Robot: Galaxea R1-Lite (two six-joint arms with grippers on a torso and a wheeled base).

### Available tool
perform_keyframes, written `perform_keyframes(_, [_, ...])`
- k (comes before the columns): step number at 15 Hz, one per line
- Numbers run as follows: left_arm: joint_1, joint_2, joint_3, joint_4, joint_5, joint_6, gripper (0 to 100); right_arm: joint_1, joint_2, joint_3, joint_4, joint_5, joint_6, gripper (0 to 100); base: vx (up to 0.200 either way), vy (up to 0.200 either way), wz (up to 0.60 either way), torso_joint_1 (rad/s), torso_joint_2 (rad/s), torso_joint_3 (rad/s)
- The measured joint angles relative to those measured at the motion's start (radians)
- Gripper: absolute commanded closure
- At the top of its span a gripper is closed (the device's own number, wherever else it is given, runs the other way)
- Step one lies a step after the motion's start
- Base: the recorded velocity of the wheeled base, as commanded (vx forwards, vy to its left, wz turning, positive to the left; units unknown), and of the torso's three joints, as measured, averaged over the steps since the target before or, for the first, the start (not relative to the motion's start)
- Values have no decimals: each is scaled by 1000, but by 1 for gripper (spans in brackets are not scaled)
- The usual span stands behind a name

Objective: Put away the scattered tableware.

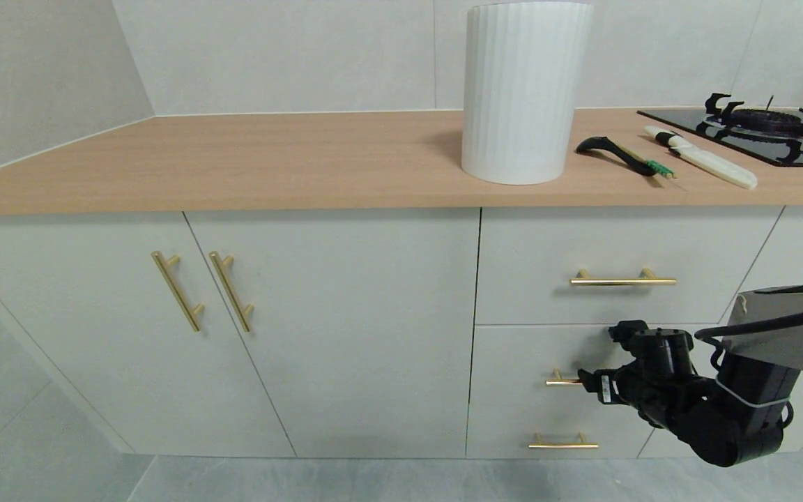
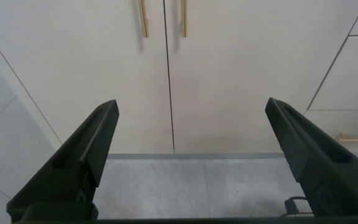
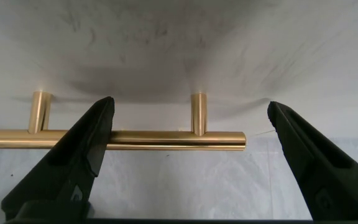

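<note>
Right claw (image 3: 189, 106): held spread at drawer handle (image 3: 142, 138), one end of it covered.
Left claw (image 2: 191, 104): held spread, faced toward cabinet doors (image 2: 229, 74).
Knife (image 1: 701, 157): laid on bench (image 1: 269, 160), far right.

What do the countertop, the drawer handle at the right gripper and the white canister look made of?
countertop: wood or wood-look laminate, matte, with faint grain.
drawer handle: metal, brushed brass colour, with soft streaked highlights.
white canister: ribbed and matte; ceramic or plastic, can't tell which.

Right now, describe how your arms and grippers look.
The left gripper and right gripper each have two long, dark, wedge-shaped fingers tapering to the tips. The right arm is black with rounded joints, a small white label near the wrist, a thin pale cable and a grey upper cover.
</note>
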Motion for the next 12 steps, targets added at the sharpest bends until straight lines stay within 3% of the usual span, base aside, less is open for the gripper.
perform_keyframes(12, [0, 0, 0, 0, 0, 0, 0, -1, -30, 33, 45, 4, -7, 0, 0, 0, 0, 0, 0, 0])
